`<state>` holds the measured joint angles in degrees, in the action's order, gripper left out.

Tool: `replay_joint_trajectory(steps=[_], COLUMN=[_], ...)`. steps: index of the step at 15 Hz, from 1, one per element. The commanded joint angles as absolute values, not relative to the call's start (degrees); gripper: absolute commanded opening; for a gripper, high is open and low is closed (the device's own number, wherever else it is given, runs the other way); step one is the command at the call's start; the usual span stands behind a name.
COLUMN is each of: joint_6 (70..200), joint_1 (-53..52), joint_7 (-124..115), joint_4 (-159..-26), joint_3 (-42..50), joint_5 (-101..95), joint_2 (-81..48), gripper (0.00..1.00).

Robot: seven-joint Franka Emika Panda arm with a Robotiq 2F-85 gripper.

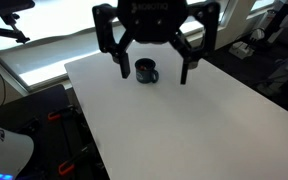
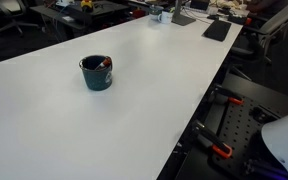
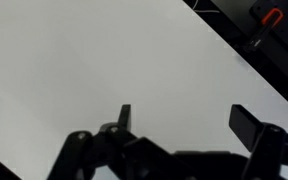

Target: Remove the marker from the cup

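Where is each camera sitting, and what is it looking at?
An exterior view: beyond the table, facing the open gripper hanging before the cup.
An exterior view: raised beside the table, looking down at the cup holding the marker; only the arm's base shows.
Wrist view: on the arm, facing the table past its fingers.
Both exterior views share the cup.

The white counter (image 2: 134, 110) (long, matte) carries a dark flat pad (image 2: 216, 30) at its far end; orange-handled clamps (image 2: 222, 152) sit below its edge.
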<state>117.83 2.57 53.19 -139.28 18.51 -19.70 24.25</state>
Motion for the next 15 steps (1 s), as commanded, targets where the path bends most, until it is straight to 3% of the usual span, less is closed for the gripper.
replay_joint_trajectory(steps=[1, 6, 7, 15], joint_6=[118.69, 115.38, 118.09, 118.39], joint_1=[0.23, -1.58, 1.02, 2.81], joint_7=[65.15, 80.5, 76.83, 77.22], joint_4=[-129.42, -117.95, -122.98, -121.71], joint_3=[17.86, 13.75, 13.17, 12.16], joint_5=[-15.02, -4.54, -6.29, -5.66], joint_2=[15.65, 4.34, 9.16, 7.25], gripper=[1.0, 1.0, 1.0, 1.0])
